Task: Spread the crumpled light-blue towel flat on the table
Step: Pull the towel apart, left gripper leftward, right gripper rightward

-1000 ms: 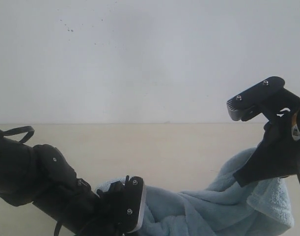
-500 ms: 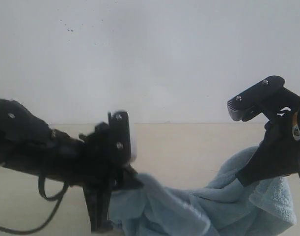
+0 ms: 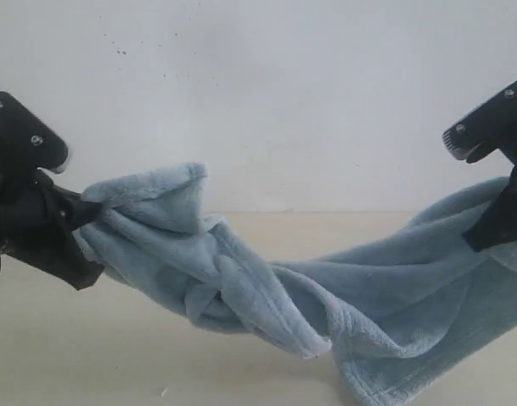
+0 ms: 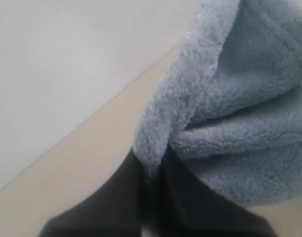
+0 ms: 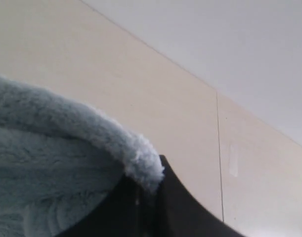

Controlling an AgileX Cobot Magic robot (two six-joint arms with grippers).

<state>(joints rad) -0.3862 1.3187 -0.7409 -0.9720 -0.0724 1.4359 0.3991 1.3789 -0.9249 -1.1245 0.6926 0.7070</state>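
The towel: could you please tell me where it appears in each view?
Exterior view: the towel hangs stretched across the middle.
Left wrist view: fills the picture's right half, above the dark jaws.
Right wrist view: lower-left corner, edge in the jaws.
Shared landmark: table meeting wall.

Towel (image 5: 52, 163) edge pinched in the right gripper (image 5: 148, 190)
The fluffy light-blue fold sits clamped between the dark jaws, with the beige counter (image 5: 91, 64) and a pale wall (image 5: 239, 49) behind.

Exterior camera low, facing wall (image 3: 283, 101), 2 wrist cameras seemingly very close, all sharing towel (image 3: 393, 288)
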